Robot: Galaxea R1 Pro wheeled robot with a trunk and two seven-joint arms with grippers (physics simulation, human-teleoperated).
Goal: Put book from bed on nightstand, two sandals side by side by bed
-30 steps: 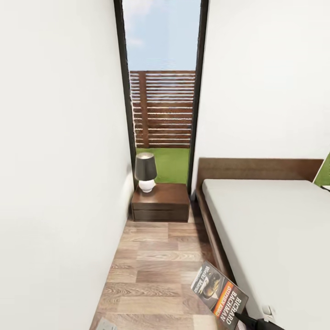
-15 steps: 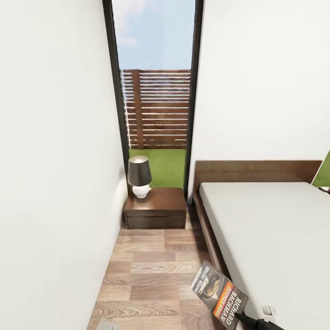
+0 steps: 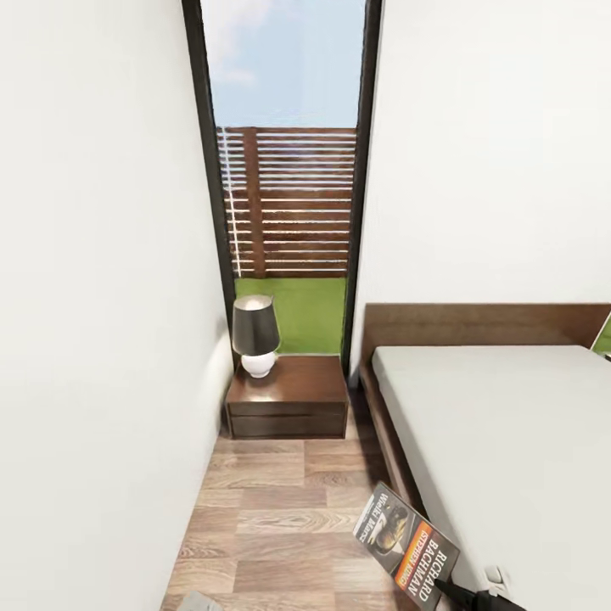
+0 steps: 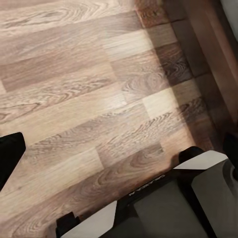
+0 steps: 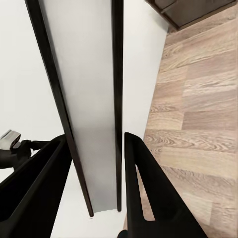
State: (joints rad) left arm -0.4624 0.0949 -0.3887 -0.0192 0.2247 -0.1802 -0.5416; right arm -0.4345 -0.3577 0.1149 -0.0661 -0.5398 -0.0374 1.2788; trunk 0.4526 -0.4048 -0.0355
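Gripping the book (image 3: 407, 547) edge-on between its dark fingers (image 5: 144, 193), the right gripper (image 5: 94, 198) holds it tilted, low at near right beside the bed (image 3: 509, 441) frame. A narrow strip of wood floor (image 3: 271, 509) runs between the left wall (image 3: 93, 339) and the bed, ending at the far nightstand (image 3: 288, 399), whose lamp (image 3: 255, 335) sits at its left rear. The left gripper is open.

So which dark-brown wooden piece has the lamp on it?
The small dark-brown nightstand under the window carries the black-shaded lamp; the dark-brown bed frame holds only the grey mattress.
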